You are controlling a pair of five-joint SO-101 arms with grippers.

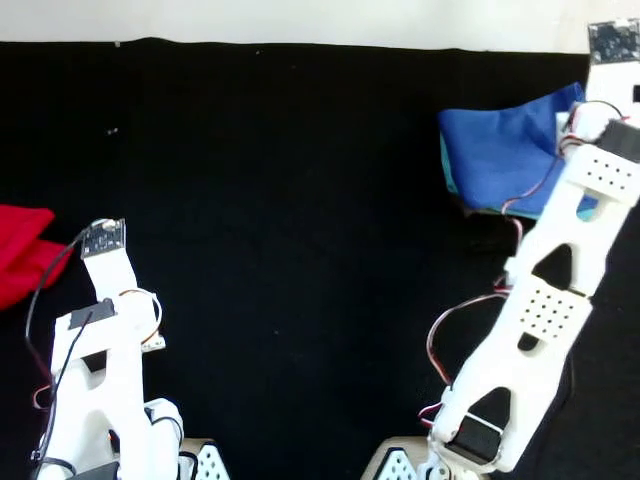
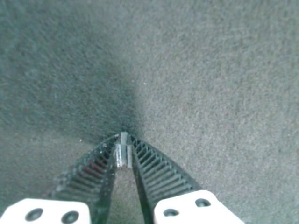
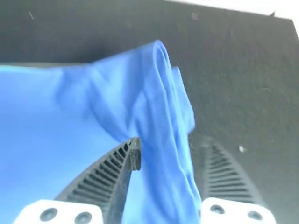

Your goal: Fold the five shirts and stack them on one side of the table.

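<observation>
A folded blue shirt (image 1: 500, 150) lies at the back right of the black table, with a teal edge (image 1: 447, 172) of another garment showing under it. My right arm (image 1: 560, 290) stretches out to this pile. My right gripper (image 3: 173, 144) is open, and a raised fold of the blue shirt (image 3: 163, 116) runs between its fingers. A crumpled red shirt (image 1: 20, 250) lies at the table's far left edge. My left arm (image 1: 100, 350) is folded back near the front left. My left gripper (image 2: 122, 140) is shut, holds nothing, and rests on bare black cloth.
The black tablecloth (image 1: 300, 200) spans the table between the two arms. A pale wall strip (image 1: 300, 20) runs along the far edge. Loose red and white wires (image 1: 450, 330) hang beside the right arm.
</observation>
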